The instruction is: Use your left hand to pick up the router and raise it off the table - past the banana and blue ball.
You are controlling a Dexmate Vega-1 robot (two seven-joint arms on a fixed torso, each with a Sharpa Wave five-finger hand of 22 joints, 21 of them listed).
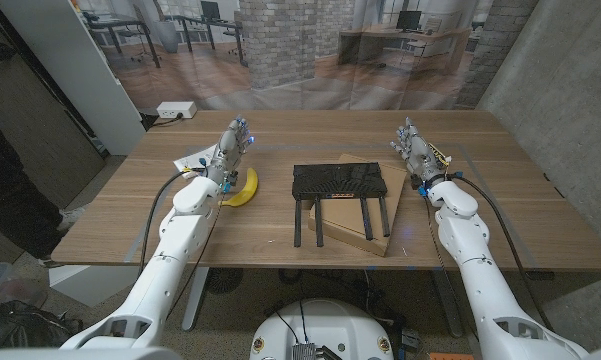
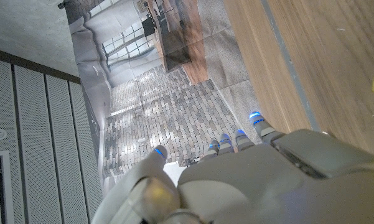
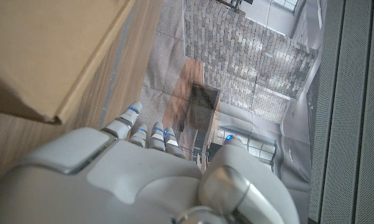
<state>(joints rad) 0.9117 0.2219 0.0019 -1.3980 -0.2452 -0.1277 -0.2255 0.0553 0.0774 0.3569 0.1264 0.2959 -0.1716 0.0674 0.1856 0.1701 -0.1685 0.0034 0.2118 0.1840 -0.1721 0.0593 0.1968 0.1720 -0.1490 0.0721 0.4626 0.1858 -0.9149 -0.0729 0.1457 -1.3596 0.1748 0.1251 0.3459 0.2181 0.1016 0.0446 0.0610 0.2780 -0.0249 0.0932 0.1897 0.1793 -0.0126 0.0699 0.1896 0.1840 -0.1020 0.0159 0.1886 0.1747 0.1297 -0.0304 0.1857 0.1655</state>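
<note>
router (image 1: 339,183) on cardboard box (image 1: 395,205), banana (image 1: 245,187) beside

The scene is lit evenly and softly from above; no harsh glare is seen on the table (image 1: 280,255). Short, faint shadows are cast under the router (image 1: 340,183) and its antennas. The head view is sharp, with corners slightly bent. In both wrist views the near hands are rendered soft and pale.
</note>
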